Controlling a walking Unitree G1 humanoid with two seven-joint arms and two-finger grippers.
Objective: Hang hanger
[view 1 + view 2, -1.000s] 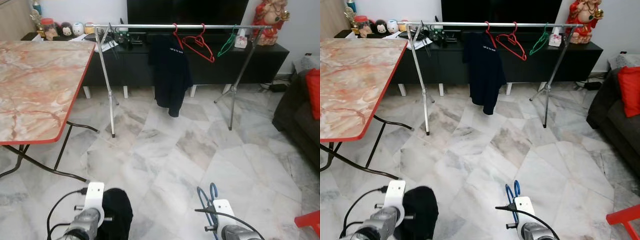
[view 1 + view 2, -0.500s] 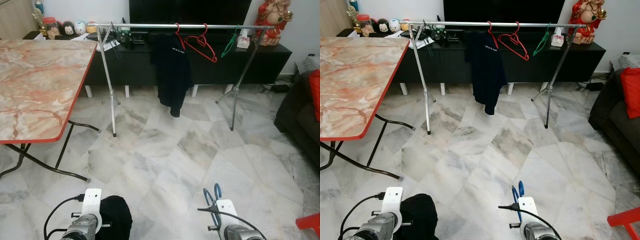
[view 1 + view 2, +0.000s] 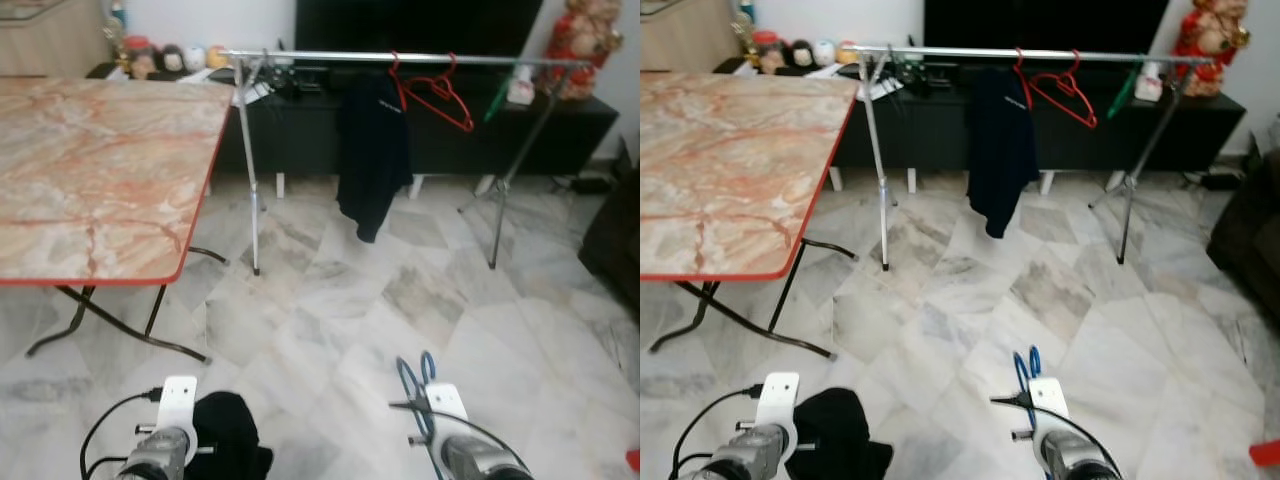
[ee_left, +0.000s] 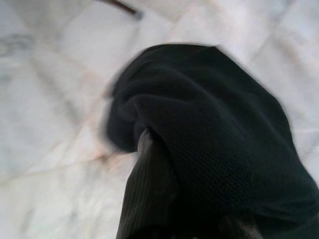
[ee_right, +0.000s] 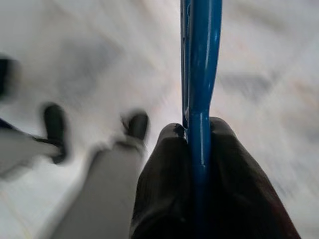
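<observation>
A blue hanger (image 3: 414,382) sticks up from my right gripper (image 5: 201,154), low at the right over the marble floor. The black fingers (image 5: 167,189) are shut on its blue bar (image 5: 201,74). My left gripper (image 3: 200,452), low at the left, is shut on a bunched black garment (image 4: 214,134) that covers its fingers. Ahead stands a silver clothes rail (image 3: 330,57). On it hang a dark shirt (image 3: 372,150), two red hangers (image 3: 442,90) and a green hanger (image 3: 497,100).
A marble-top folding table (image 3: 90,170) with a red edge fills the left, its legs (image 3: 110,320) reaching onto the floor. A black TV console (image 3: 300,140) stands behind the rail. A dark sofa (image 3: 620,240) sits at the right edge. Open marble floor (image 3: 340,300) lies between me and the rail.
The whole head view has shifted right, so the camera turned or moved left. Both grippers keep their hold, and the rail with its hangers stands as before.
</observation>
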